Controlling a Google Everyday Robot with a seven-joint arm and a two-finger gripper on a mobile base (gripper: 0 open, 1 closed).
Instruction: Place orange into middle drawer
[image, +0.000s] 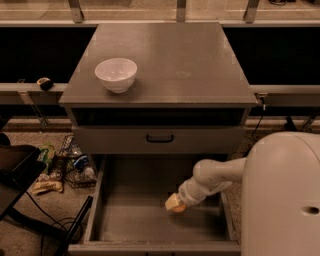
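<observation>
The middle drawer (132, 217) is pulled open at the bottom of the camera view, showing its flat grey floor and low walls. My gripper (175, 203) reaches in from the right and hangs low over the right half of the floor. The orange (179, 209) shows only as a small orange patch at the gripper's tip; the rest is hidden by the gripper, which is shut on it.
A white bowl (116, 74) stands on the left of the cabinet top (195, 60). The closed grey drawer front with a black handle (160, 138) is above the open drawer. Snack bags and bottles (72, 165) lie on the floor at left. My white body (285, 195) fills the lower right.
</observation>
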